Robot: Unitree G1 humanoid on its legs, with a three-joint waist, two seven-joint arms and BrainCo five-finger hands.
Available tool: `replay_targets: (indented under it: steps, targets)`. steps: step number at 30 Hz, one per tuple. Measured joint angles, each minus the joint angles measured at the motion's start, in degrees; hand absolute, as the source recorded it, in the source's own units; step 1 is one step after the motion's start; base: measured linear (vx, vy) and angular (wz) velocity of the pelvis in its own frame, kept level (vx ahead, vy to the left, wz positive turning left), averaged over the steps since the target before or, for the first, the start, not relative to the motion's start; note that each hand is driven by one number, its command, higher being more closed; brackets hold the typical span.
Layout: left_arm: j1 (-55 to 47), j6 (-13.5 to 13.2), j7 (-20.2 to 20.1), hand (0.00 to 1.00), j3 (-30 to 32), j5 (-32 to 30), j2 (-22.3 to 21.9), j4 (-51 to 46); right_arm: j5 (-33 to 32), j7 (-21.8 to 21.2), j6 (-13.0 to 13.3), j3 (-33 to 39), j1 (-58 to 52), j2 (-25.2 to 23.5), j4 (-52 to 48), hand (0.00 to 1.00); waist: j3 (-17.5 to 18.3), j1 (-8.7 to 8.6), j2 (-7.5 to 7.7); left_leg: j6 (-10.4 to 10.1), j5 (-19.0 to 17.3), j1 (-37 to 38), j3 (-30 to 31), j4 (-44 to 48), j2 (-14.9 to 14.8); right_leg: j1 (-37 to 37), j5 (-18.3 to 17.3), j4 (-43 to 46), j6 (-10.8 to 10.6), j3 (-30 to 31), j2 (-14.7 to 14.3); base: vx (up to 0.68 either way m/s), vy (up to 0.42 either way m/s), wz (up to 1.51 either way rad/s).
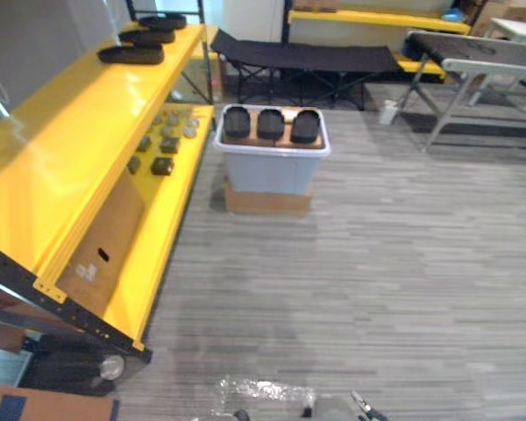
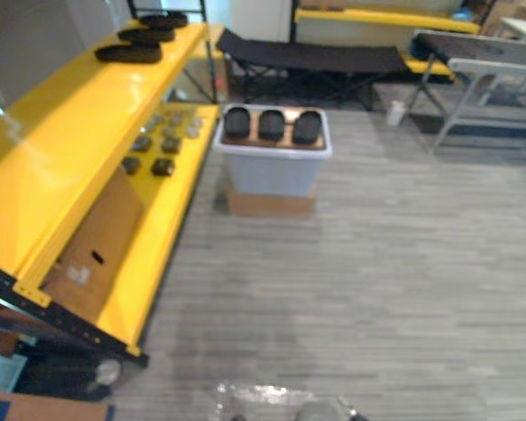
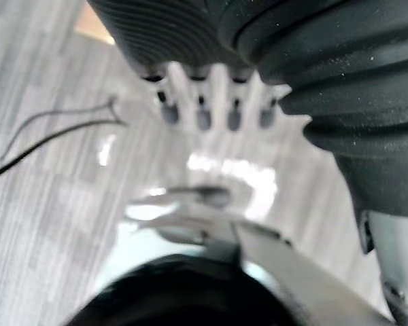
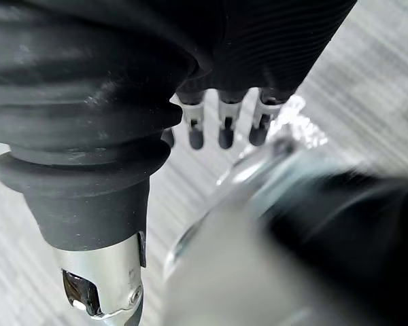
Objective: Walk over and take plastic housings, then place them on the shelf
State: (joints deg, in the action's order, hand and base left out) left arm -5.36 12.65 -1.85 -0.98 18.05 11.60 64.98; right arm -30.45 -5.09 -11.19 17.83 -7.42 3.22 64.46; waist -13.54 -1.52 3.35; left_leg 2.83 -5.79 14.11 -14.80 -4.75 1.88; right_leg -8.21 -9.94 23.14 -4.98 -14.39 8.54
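Observation:
Three black plastic housings (image 1: 271,124) lie side by side on top of a grey tote bin (image 1: 272,171), which stands on a cardboard box (image 1: 267,202) on the floor ahead. Three more black housings (image 1: 131,54) rest at the far end of the yellow shelf's top board (image 1: 79,132) on the left. My left hand (image 3: 202,115) hangs over the floor in its wrist view with straight fingers and nothing in it. My right hand (image 4: 224,132) hangs the same way, fingers straight and holding nothing.
The lower yellow shelf board (image 1: 171,210) carries several small dark parts (image 1: 162,145) and a leaning cardboard sheet (image 1: 101,237). A black folding cot (image 1: 302,57) stands behind the bin. A grey table (image 1: 482,63) is at the back right, a white cup (image 1: 387,111) near its legs.

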Motion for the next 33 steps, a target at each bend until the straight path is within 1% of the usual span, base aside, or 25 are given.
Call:
replay_targets:
  steps: [1,4,5,6,7,8,9,10,11,12,13,15,17,19,20,23,24,25,26,27,28,29,30,32,33]
  targets:
    - [0.5,0.0,0.4,0.0,0.0,-0.1,-0.1,0.1,0.2,0.0,-0.2,0.5,-0.4,-0.1,0.1,0.0,-0.1,-0.34,-0.24,-0.3,-0.2,0.0,0.3,0.0,-0.4,-0.4,0.6,-2.2,-0.3,0.0,-0.3,0.24,-0.016,0.25]
    - [1.0,-0.2,1.1,0.0,1.1,0.7,-0.5,0.3,2.3,-0.1,-1.6,2.8,-3.0,-0.6,0.4,0.0,-0.4,-1.06,-0.68,-2.9,-1.9,2.1,0.2,0.2,-1.7,-1.5,6.9,-12.5,-0.4,0.3,-1.6,0.32,-0.058,0.04]
    - [1.3,-0.4,1.1,0.0,2.3,2.2,-0.6,0.3,3.9,-0.1,-2.0,3.5,-4.3,-1.3,0.4,0.0,-0.4,-1.08,-0.59,-4.3,-3.9,2.5,0.3,2.1,-2.1,-1.6,8.6,-14.2,-0.5,0.3,-1.6,0.24,-0.096,0.08]
    - [1.3,-0.6,1.0,0.0,3.0,2.5,-0.8,0.1,4.7,-0.3,-2.9,3.9,-5.6,-2.2,0.9,0.0,-0.4,-1.08,-0.66,-5.5,-6.8,3.0,0.7,5.0,-2.7,-1.7,9.1,-13.7,0.4,0.3,-1.6,0.26,-0.115,0.14]
    - [1.3,-0.5,1.0,0.0,3.3,2.6,-0.8,-0.2,4.9,-0.3,-3.2,4.3,-6.1,-2.6,1.3,0.0,-0.4,-1.12,-0.64,-6.0,-8.6,3.0,1.0,6.5,-3.0,-1.7,9.1,-12.9,0.7,0.4,-1.5,0.38,-0.208,0.21]
    - [1.2,-0.5,1.1,0.0,4.6,3.9,-1.2,-1.3,5.4,-0.2,-3.9,4.5,-6.9,-3.4,1.9,0.0,-0.4,-1.32,-0.87,-6.7,-12.2,3.0,1.7,10.1,-4.1,-2.1,8.7,-9.9,2.0,0.3,-1.4,0.39,-0.233,0.22]
    - [1.1,-0.5,1.4,0.0,5.3,4.6,-1.7,-2.1,5.5,-0.3,-4.3,4.9,-7.2,-3.4,2.2,0.0,-0.3,-1.49,-1.58,-7.4,-13.9,2.9,2.0,11.9,-5.1,-2.6,9.2,-7.4,2.8,0.2,-1.7,0.63,-0.348,0.37]
    - [-0.8,-0.5,2.0,0.0,6.5,6.1,-3.8,-3.3,6.1,-0.2,-5.2,5.7,-7.9,-2.3,2.4,0.0,1.5,-2.3,-4.22,-9.5,-16.3,2.9,2.5,15.9,-8.7,-2.9,8.6,-3.6,3.6,-1.0,-4.0,0.52,-0.255,0.27]
    - [-0.8,-0.7,2.1,0.0,7.5,6.8,-4.1,-3.4,6.8,-0.2,-5.1,5.8,-7.5,-1.9,2.4,0.0,1.7,-2.33,-4.71,-9.6,-16.4,1.1,2.7,20.8,-10.1,-2.3,7.1,-2.9,5.4,-1.4,-5.1,0.62,-0.337,0.15]
    - [-1.1,-0.6,2.5,0.0,10.0,8.7,-5.3,-3.8,8.3,-0.3,-4.8,6.0,-6.7,-0.5,2.4,0.0,1.6,-2.1,-6.14,-9.4,-13.3,-6.9,3.3,40.0,-14.4,0.1,5.0,-3.9,6.6,-1.8,-7.1,0.41,-0.241,-0.09]
    - [-1.1,-0.7,3.0,0.0,10.9,9.0,-5.9,-3.8,9.2,-0.2,-4.0,5.6,-5.8,1.0,2.4,0.0,0.7,-1.84,-7.21,-8.9,-11.1,-12.1,3.2,52.4,-17.8,3.0,4.7,-5.6,7.0,-1.7,-8.8,0.51,-0.298,-0.15]
    - [-1.3,-0.6,3.1,0.0,11.0,9.2,-6.4,-3.5,10.0,0.2,-1.1,5.6,-4.3,3.2,2.5,0.0,-0.7,-1.04,-8.22,-8.4,-11.6,-18.4,3.0,64.0,-20.3,10.2,4.4,-9.6,7.9,-2.1,-10.1,0.6,-0.258,-0.11]
    - [-1.6,-0.7,3.1,0.0,10.9,9.1,-6.3,-3.6,10.0,0.3,1.9,5.7,-2.0,4.1,2.0,0.0,-0.9,0.23,-7.23,-8.0,-11.7,-22.4,2.1,60.7,-17.5,16.3,4.3,-14.2,7.6,-1.3,-9.6,0.48,-0.173,-0.2]
    - [-1.6,-1.5,2.9,0.0,10.9,8.5,-6.5,-3.8,9.4,0.3,4.7,5.7,2.4,4.2,-0.2,0.0,-1.0,1.91,-6.83,-7.6,-11.3,-26.6,1.3,47.5,-12.1,20.4,4.5,-19.0,7.0,-0.3,-8.9,0.44,-0.056,-0.28]
    - [-1.9,-2.2,2.8,0.0,11.0,7.7,-6.6,-3.7,8.1,0.3,5.8,5.7,4.6,4.5,-1.2,0.0,-1.0,2.71,-6.76,-7.2,-9.0,-28.1,1.8,36.7,-8.8,21.7,3.9,-20.1,6.1,0.3,-8.4,0.43,-0.003,-0.17]
    - [-4.0,-4.0,2.8,0.0,11.0,5.2,-7.5,-3.5,5.7,0.4,6.5,5.5,7.1,5.0,-3.3,0.0,-1.0,4.58,-6.94,-8.2,-0.6,-28.0,2.3,14.0,-4.1,25.5,1.8,-22.8,4.7,1.7,-8.4,0.42,0.113,-0.22]
    - [-5.0,-4.1,2.6,0.0,11.0,3.6,-7.6,-3.1,5.2,0.5,6.4,5.0,7.7,4.7,-3.4,0.0,-1.1,5.66,-6.35,-6.8,5.0,-28.1,2.6,14.6,-4.1,27.0,-0.3,-22.6,5.0,2.8,-8.4,0.43,0.179,-0.33]
    - [-5.3,-4.2,2.3,0.0,11.3,3.3,-7.5,-3.2,5.1,0.5,6.3,4.2,8.2,4.4,-3.4,0.0,-1.4,6.08,-5.62,-5.8,6.1,-28.2,1.9,16.0,-3.8,27.3,-2.4,-21.6,5.8,3.5,-7.8,0.54,0.231,-0.28]
    - [-5.4,-4.5,1.5,0.0,11.5,2.6,-6.2,-3.5,5.1,0.6,6.1,3.1,9.0,3.9,-3.4,0.0,-2.2,6.47,-3.77,-4.7,5.7,-28.1,1.5,18.9,-2.6,26.5,-6.5,-17.7,6.9,3.7,-5.6,0.55,0.197,-0.12]
    - [-5.4,-4.6,1.5,0.0,11.5,1.2,-5.6,-3.4,5.1,1.0,5.9,2.4,9.0,3.7,-3.2,0.0,-2.3,6.36,-1.84,-2.2,4.6,-28.1,1.5,20.4,-0.6,24.5,-8.7,-10.8,7.2,3.8,-3.6,0.55,0.182,-0.04]
    - [-5.3,-4.6,1.6,0.0,11.5,0.8,-5.3,-3.2,5.1,1.1,5.8,1.9,9.1,3.7,-3.1,0.0,-2.4,6.03,-1.46,-0.3,4.8,-28.0,1.6,20.7,-0.3,22.2,-8.6,-5.6,6.2,4.2,-2.9,0.47,0.159,0.06]
    - [-4.8,-4.9,1.7,0.0,11.4,-0.1,-5.1,-3.3,5.2,1.2,5.7,1.0,9.1,3.0,-2.7,0.0,-2.5,5.46,-1.39,1.6,3.5,-26.4,1.3,20.7,-0.1,17.3,-6.6,7.1,2.1,4.3,-1.2,0.48,0.186,0.0]
    - [-3.7,-5.2,1.8,0.0,11.1,-0.1,-4.7,-3.3,5.4,1.1,5.3,0.6,9.0,1.7,-2.0,0.0,-3.1,5.38,-0.49,2.1,1.9,-23.4,1.3,20.4,0.5,12.6,-5.5,19.3,-1.3,4.2,1.4,0.48,0.185,-0.01]
    - [-2.6,-6.6,1.8,0.0,9.3,1.1,-3.2,-3.4,6.7,0.1,4.4,0.6,7.7,0.4,-0.2,0.0,-3.2,5.25,-0.03,1.9,-0.6,-17.9,1.3,20.0,0.8,9.4,-7.6,25.7,-0.7,2.4,3.8,0.46,0.115,-0.03]
    - [-1.6,-8.0,1.8,0.0,8.8,2.5,-3.0,-4.6,7.8,0.1,5.3,0.4,7.2,0.7,-0.3,0.0,-3.6,4.62,-0.93,1.5,-2.2,-13.7,1.4,19.0,0.3,8.3,-8.8,21.8,0.0,0.2,4.4,0.5,0.07,0.04]
